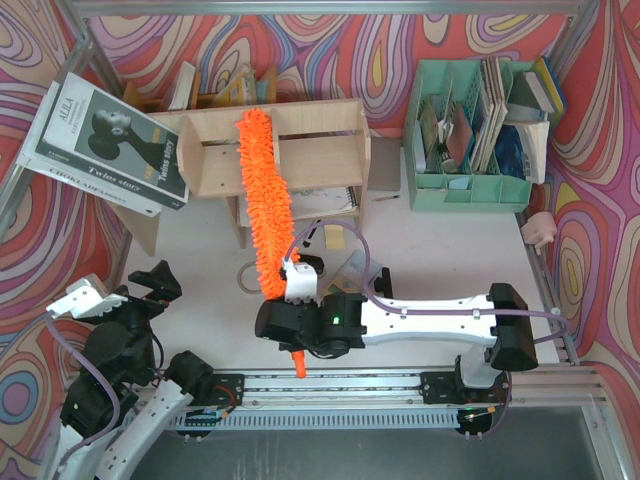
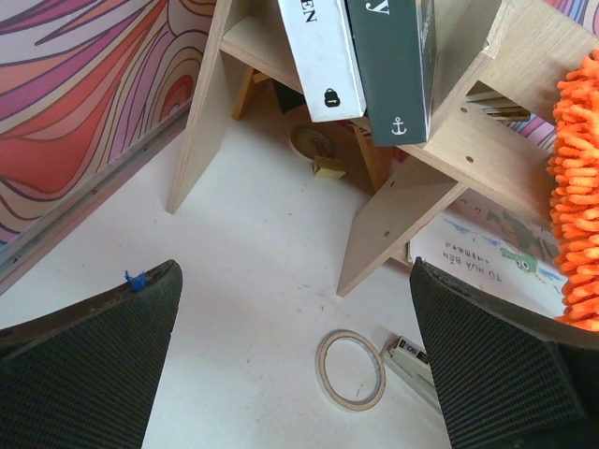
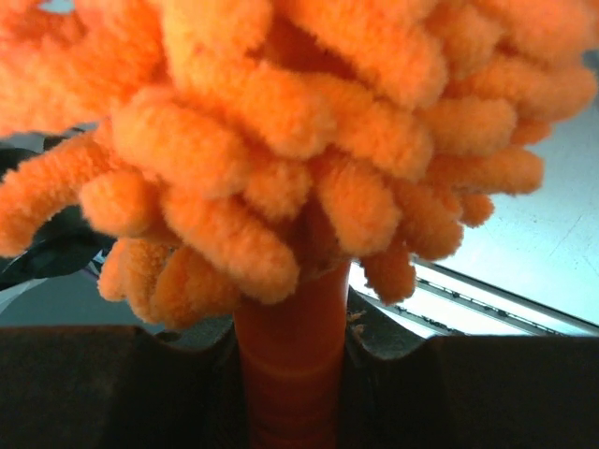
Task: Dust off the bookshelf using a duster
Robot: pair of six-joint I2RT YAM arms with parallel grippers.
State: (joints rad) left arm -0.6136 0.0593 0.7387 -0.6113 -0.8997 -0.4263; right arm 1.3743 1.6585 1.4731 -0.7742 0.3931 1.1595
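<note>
A: Two holders carry things?
B: Yes. Upper right, the mint-green slotted plastic organiser [image 1: 470, 190] is packed with upright books [image 1: 492, 110]. Upper left, a large black-and-white book [image 1: 105, 145] leans on the light plywood bookshelf [image 1: 310, 150].
A: And the fluffy orange duster [image 1: 265, 190]?
B: Its handle is clamped in the right gripper [image 3: 295, 374] at centre, and its head reaches up over the shelf top. The left gripper [image 2: 295, 281] is spread wide.

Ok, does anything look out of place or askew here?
Yes: the large black-and-white paperback book sits skewed at the left end of the light plywood bookshelf, jutting past its side instead of standing squarely in it.
</note>
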